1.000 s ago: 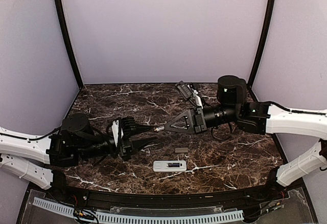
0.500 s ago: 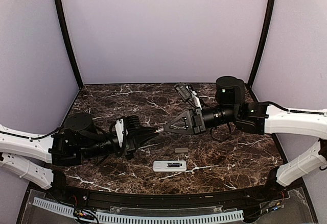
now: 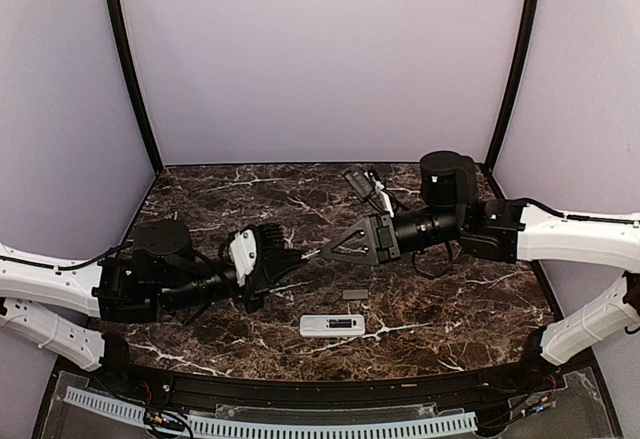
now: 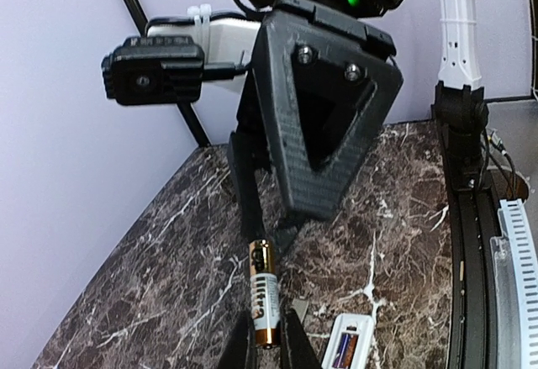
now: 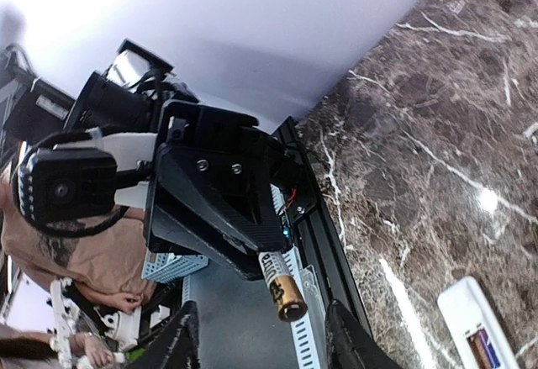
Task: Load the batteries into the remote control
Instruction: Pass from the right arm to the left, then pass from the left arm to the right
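A gold, white and black battery point(image 4: 263, 293) hangs above the table between the two arms. My left gripper point(image 4: 267, 344) is shut on its lower end. In the right wrist view the battery point(image 5: 282, 285) sticks out of the left gripper's black fingers point(image 5: 218, 192). My right gripper point(image 5: 265, 344) is open, with its fingers spread on either side of the battery and not touching it. In the top view the two grippers' tips meet near the battery point(image 3: 310, 254). The white remote control point(image 3: 332, 325) lies back up on the marble, with one battery point(image 4: 345, 352) in its open compartment.
A small flat grey cover piece point(image 3: 354, 295) lies just behind the remote. A small black camera point(image 3: 358, 179) with cables sits on the wrist of my right arm. Purple walls enclose the table on three sides.
My left gripper moved right and shut on the battery that the right gripper held out. The right gripper's jaws then opened and let it go.
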Available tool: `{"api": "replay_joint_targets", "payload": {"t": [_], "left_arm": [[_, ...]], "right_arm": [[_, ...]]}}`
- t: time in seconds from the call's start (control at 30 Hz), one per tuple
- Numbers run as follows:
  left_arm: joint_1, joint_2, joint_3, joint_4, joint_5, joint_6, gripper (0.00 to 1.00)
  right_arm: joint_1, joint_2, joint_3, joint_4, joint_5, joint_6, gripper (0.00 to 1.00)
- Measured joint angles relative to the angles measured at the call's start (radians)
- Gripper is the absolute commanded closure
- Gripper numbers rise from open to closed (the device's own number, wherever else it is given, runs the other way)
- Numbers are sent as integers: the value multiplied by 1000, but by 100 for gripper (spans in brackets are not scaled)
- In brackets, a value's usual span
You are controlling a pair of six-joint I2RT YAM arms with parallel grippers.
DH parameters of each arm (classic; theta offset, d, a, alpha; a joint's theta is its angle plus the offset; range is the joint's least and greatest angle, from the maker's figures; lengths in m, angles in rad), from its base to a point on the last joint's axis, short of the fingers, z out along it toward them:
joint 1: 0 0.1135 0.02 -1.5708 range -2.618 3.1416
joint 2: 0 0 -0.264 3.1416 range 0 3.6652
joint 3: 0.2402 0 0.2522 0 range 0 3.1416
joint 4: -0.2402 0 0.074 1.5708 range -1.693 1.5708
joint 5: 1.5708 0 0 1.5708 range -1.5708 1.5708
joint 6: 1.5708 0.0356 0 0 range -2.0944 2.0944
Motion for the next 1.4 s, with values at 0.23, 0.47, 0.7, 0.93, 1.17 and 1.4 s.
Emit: {"api": "replay_joint_targets", "payload": {"t": [0.23, 0.47, 0.7, 0.93, 1.17, 1.4], "left_arm": [[0, 38, 14, -188, -29, -51, 100], [15, 224, 51, -300, 56, -51, 100], [153, 353, 148, -368, 276, -29, 100], [183, 500, 270, -444, 399, 17, 100], [183, 571, 287, -483, 451, 42, 100], [200, 632, 327, -498, 468, 60, 100]], "right_arm": [[-102, -42, -8, -166, 107, -35, 38], [-170, -19, -81, -261, 148, -63, 39], [-192, 101, -100, -334, 135, -117, 40], [-195, 181, -99, -355, 104, -171, 41], [-196, 244, -99, -364, 84, -198, 42], [-196, 300, -98, -363, 63, -212, 42]]}}
